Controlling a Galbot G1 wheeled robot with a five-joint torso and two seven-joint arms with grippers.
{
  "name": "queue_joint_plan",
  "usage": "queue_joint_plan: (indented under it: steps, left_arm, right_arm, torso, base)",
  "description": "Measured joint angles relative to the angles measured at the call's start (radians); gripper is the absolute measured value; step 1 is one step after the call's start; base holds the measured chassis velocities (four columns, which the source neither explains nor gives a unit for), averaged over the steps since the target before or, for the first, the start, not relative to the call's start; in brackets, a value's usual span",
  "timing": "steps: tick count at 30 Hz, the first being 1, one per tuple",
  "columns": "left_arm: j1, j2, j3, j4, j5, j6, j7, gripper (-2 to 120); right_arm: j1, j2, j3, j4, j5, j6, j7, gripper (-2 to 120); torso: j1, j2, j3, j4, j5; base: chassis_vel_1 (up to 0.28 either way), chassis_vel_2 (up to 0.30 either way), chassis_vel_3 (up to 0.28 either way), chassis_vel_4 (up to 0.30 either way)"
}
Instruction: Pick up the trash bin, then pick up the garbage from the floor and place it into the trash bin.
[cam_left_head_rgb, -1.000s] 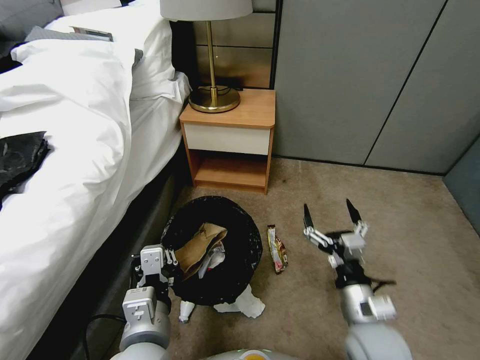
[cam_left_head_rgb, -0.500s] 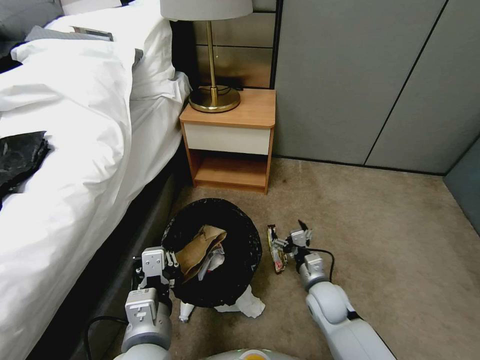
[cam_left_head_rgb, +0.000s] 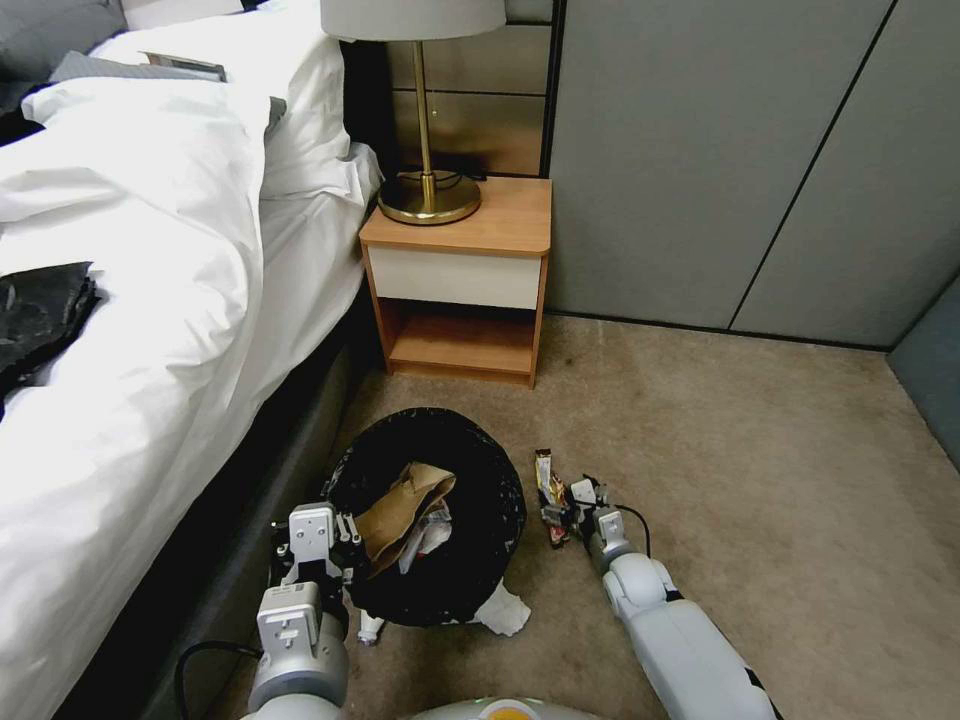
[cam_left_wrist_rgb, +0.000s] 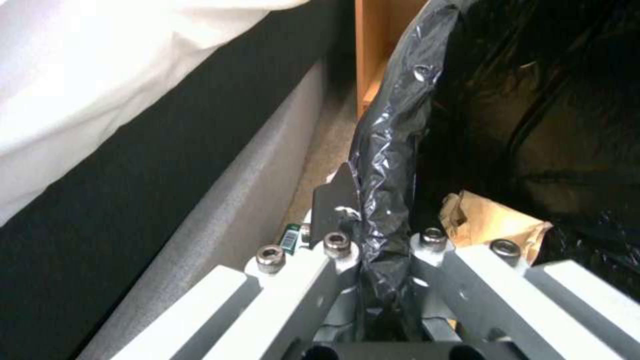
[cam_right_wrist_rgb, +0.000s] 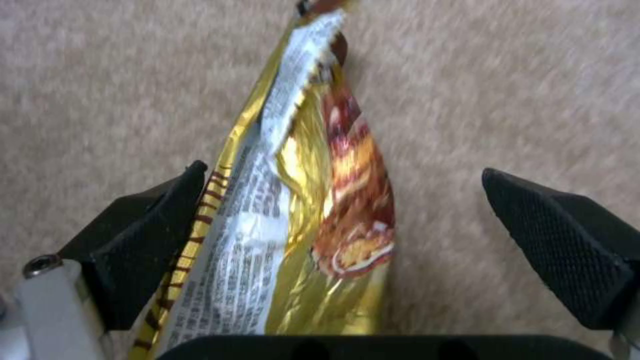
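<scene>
The trash bin, lined with a crinkly black bag, sits low in the head view, holding brown card and paper. My left gripper is shut on its near-left rim; the left wrist view shows the black liner pinched between the fingers. To the right of the bin, a gold and red snack wrapper lies on the carpet floor. My right gripper is down at it, open, with the wrapper between its black fingertips. White crumpled paper and a small bottle poke out beneath the bin.
The bed with its dark base runs along the left, close to the bin. A wooden nightstand with a brass lamp stands behind the bin. Grey wall panels close the back. Open carpet spreads to the right.
My right arm dropped from above the floor and moved left, down to the snack wrapper, its open fingers now astride it. The bin shifted slightly nearer with the left gripper.
</scene>
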Motion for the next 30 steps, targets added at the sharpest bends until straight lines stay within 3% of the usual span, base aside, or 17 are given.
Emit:
queue_joint_plan:
  steps: [3,6,7,12,14,16,30]
  left_arm:
    - [0.002,-0.001,0.002,0.000,0.003,-0.001,0.000,1]
    - [0.004,-0.002,0.003,0.000,0.006,-0.002,0.000,1]
    - [0.004,-0.002,0.003,0.000,0.006,-0.002,0.000,1]
    - [0.004,-0.002,0.003,-0.001,0.006,-0.003,0.000,1]
    - [0.004,-0.004,0.006,-0.003,0.008,-0.004,0.000,1]
    - [0.004,-0.005,0.007,-0.003,0.009,-0.005,0.000,1]
    - [0.007,-0.005,0.011,-0.011,0.017,-0.006,0.000,1]
  right_arm:
    - [0.005,0.005,0.003,-0.020,0.001,0.000,-0.012,100]
    - [0.010,0.011,0.008,-0.045,0.002,0.004,-0.030,91]
    - [0.010,0.015,0.009,-0.054,0.002,0.009,-0.036,83]
    - [0.009,0.019,0.012,-0.064,-0.002,0.016,-0.041,71]
    - [0.009,0.023,0.014,-0.070,-0.004,0.022,-0.042,59]
    - [0.009,0.023,0.014,-0.070,-0.004,0.022,-0.042,58]
    - [-0.023,0.006,0.021,-0.011,0.008,0.023,-0.025,17]
  torso:
    - [0.000,0.000,0.000,0.0001,0.0001]
    - [0.000,0.000,0.000,0.0001,0.0000]
    - [0.000,0.000,0.000,-0.0001,-0.0001]
    - [0.000,0.000,0.000,0.0000,-0.0002]
    - [0.000,0.000,0.000,0.0003,0.0004]
    - [0.000,0.000,0.000,0.0003,0.0004]
    - [0.000,0.000,0.000,0.0001,0.0003]
  base:
    - [0.000,0.000,0.000,0.000]
    - [0.000,0.000,0.000,0.000]
    - [0.000,0.000,0.000,0.000]
    - [0.000,0.000,0.000,0.000]
    - [0.000,0.000,0.000,0.000]
    - [0.000,0.000,0.000,0.000]
    - [0.000,0.000,0.000,0.000]
